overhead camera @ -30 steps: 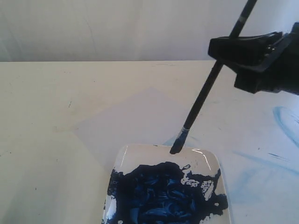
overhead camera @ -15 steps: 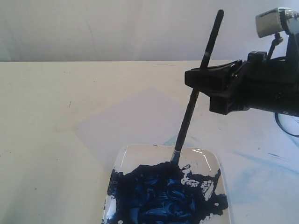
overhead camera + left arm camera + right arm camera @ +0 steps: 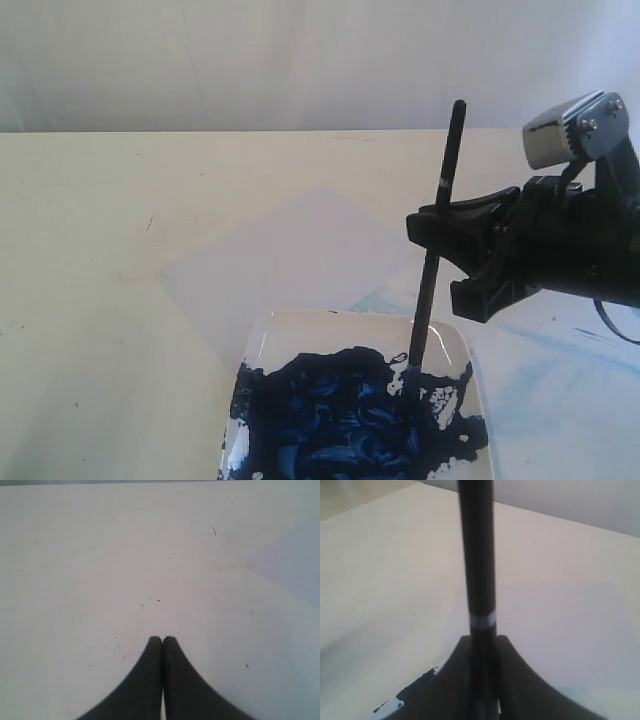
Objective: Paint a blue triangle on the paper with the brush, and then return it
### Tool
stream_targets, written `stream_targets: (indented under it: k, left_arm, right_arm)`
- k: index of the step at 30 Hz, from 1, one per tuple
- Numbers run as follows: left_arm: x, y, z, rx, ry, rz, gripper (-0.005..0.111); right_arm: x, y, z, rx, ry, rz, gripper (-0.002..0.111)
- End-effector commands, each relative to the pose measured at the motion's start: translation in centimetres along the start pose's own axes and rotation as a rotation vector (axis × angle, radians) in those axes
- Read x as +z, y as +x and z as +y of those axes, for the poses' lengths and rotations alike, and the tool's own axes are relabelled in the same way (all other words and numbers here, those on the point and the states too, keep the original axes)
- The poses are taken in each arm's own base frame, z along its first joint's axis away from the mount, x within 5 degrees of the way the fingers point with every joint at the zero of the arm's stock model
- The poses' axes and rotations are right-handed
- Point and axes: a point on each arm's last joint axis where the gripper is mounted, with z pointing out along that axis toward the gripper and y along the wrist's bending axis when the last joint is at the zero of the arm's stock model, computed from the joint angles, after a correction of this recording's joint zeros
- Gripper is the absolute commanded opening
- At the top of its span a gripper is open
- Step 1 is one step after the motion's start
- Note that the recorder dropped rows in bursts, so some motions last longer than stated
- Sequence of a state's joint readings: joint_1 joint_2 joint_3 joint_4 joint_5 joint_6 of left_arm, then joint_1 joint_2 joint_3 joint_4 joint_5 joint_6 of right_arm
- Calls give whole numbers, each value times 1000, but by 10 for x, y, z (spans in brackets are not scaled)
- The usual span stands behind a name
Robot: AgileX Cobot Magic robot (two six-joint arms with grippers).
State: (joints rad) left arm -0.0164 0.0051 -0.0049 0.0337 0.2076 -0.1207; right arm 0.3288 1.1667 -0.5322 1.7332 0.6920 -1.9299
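Right jaws clamped on brush (image 3: 449,160) | left jaws pressed together | tip in blue paint (image 3: 340,420) on plate (image 3: 295,335)

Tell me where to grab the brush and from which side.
Grip the brush mid-handle, coming from the side as the right hand does: it stands near upright, bristles down in the blue paint on the plate.

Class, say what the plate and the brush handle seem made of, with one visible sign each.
The plate: glossy white, probably glazed ceramic or plastic; highlights glint on its rim. The brush: smooth black handle, painted wood or plastic, cannot tell which.
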Motion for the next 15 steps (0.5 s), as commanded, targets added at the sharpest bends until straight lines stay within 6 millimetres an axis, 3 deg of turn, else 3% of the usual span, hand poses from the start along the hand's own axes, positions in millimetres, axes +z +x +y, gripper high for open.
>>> stream_targets:
  k: [1,15]
  left_arm:
    - [0,1,0,-7,8,-5,0]
    - [0,1,0,-7,8,-5,0]
  right_arm:
    - [0,7,-2,4,36,23,0]
    - [-8,-6,4,-15,25,-34,0]
